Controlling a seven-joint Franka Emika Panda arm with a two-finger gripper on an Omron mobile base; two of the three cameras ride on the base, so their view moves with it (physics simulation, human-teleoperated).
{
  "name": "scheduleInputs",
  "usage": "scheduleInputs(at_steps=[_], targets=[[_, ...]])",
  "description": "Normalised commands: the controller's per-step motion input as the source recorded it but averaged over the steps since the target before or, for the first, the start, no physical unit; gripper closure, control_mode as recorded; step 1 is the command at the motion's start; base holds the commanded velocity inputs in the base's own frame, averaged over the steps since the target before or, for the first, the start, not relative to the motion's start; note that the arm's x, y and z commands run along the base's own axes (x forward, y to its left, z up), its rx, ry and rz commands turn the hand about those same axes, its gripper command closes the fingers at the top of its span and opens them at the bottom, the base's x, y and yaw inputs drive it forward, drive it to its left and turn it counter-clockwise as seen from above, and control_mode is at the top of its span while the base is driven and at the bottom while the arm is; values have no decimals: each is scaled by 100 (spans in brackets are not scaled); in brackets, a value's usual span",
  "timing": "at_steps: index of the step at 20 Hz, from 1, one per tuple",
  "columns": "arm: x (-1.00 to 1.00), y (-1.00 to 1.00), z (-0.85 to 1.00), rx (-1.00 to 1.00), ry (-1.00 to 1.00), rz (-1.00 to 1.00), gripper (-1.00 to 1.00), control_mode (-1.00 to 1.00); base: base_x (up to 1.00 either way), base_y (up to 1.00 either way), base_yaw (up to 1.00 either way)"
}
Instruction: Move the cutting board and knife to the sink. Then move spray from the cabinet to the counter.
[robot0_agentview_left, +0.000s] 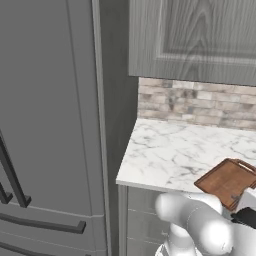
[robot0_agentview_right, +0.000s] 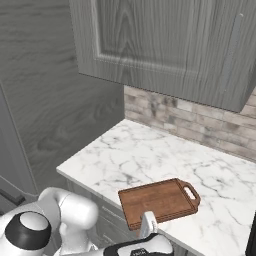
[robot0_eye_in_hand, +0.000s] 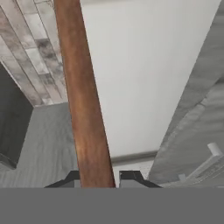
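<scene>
Cutting board (robot0_agentview_right: 159, 201) on counter (robot0_agentview_right: 150, 155) edge, its near end clamped between hand (robot0_eye_in_hand: 99, 178) fingertips

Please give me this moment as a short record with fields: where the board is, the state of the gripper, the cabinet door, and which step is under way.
board: cutting board lies flat on the counter, near its front edge, loop handle pointing right in the right base view
gripper: gripper shut on the board's near edge, one fingertip on each face
cabinet: cabinet door closed, above the counter
backsplash: brick wall behind the counter
step: board gripped, not yet lifted
</scene>
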Motion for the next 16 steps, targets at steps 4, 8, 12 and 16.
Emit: scheduleInputs(at_steps=[4, 8, 12, 16], targets=[[-67, -27, 30, 14, -22, -1, 100, -100, 0, 0, 0], [-55, -30, 85, 13, -25, -7, 100, -100, 0, 0, 0], [-51, -9, 98, 6, -14, -3, 100, -100, 0, 0, 0], [-20, 26, 80, 0, -6, 0, 100, -100, 0, 0, 0]])
